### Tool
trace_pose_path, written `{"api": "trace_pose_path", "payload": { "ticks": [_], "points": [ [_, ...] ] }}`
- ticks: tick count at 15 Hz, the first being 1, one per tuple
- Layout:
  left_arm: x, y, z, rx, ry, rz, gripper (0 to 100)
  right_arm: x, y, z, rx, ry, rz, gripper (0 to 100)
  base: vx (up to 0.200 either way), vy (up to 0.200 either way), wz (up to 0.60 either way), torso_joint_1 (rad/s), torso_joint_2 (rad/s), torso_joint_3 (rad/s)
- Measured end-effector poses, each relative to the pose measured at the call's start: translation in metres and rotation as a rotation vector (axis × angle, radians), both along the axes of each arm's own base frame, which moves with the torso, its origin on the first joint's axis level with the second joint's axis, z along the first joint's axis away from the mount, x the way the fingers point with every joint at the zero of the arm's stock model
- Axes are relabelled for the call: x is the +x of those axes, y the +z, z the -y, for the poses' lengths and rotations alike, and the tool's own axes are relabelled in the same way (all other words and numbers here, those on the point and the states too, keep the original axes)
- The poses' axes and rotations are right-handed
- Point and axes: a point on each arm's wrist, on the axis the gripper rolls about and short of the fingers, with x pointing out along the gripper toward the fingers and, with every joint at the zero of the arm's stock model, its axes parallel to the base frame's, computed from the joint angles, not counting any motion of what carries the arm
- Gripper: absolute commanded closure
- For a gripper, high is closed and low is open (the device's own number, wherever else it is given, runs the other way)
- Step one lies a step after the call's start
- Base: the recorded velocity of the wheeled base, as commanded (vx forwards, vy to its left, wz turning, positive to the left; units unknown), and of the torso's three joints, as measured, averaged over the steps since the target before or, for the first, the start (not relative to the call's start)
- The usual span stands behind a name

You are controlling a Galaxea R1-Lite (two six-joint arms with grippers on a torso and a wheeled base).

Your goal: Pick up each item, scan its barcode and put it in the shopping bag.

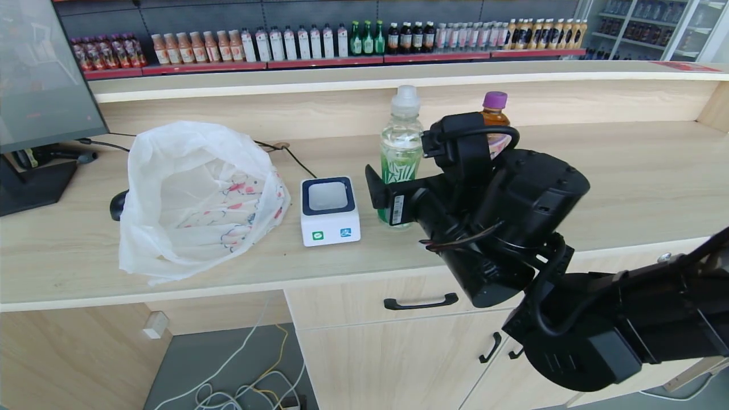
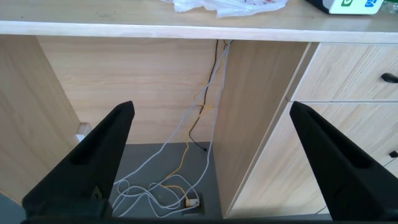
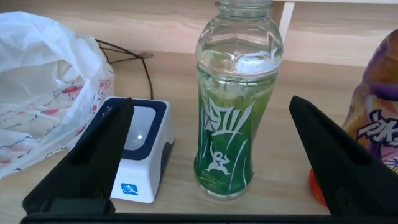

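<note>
Head view: right gripper (image 1: pixel 393 199) at green-label bottle (image 1: pixel 401 154), which stands upright on counter (image 1: pixel 626 171). Purple-capped bottle (image 1: pixel 494 108) behind arm. Count: two bottles, one scanner (image 1: pixel 330 209), one shopping bag (image 1: pixel 193 193), mouth open, contents unclear.
Left wrist view: left gripper (image 2: pixel 211 109) spread wide, holding nothing, below counter edge.
Right wrist view: fingers wide apart, flanking green-label bottle, no contact.

My count on the counter: two bottles, one green-label bottle (image 1: pixel 401 154) and one purple-cap bottle (image 1: pixel 494 114). One shopping bag (image 1: pixel 193 199). One scanner (image 1: pixel 329 210). One monitor (image 1: pixel 40 74). Cabinet front: three handles (image 1: pixel 420 302). Two grippers, left gripper (image 2: pixel 211 109) and right gripper (image 3: pixel 211 102), two fingers (image 2: pixel 93 162) each. Back shelf bottles (image 1: pixel 342 40): one long row, too small and too many for a firm number. Floor cables (image 1: pixel 250 370): tangled, can't count.
</note>
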Motion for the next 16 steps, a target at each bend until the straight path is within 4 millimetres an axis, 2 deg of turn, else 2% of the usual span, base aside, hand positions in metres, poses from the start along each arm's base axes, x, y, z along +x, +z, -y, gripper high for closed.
{"api": "trace_pose_path", "payload": {
  "ticks": [4, 12, 16],
  "points": [
    [0.0, 0.0, 0.0, 0.0, 0.0, 0.0, 0, 0.011, -0.01, 0.002, -0.016, -0.018, -0.016, 0, 0.0, 0.0, 0.0, 0.0, 0.0, 0.0],
    [0.0, 0.0, 0.0, 0.0, 0.0, 0.0, 0, 0.045, -0.012, 0.001, 0.001, -0.057, 0.01, 0, 0.0, 0.0, 0.0, 0.0, 0.0, 0.0],
    [0.0, 0.0, 0.0, 0.0, 0.0, 0.0, 0, 0.055, -0.019, 0.002, -0.007, -0.071, 0.003, 0, 0.0, 0.0, 0.0, 0.0, 0.0, 0.0]
  ]
}}
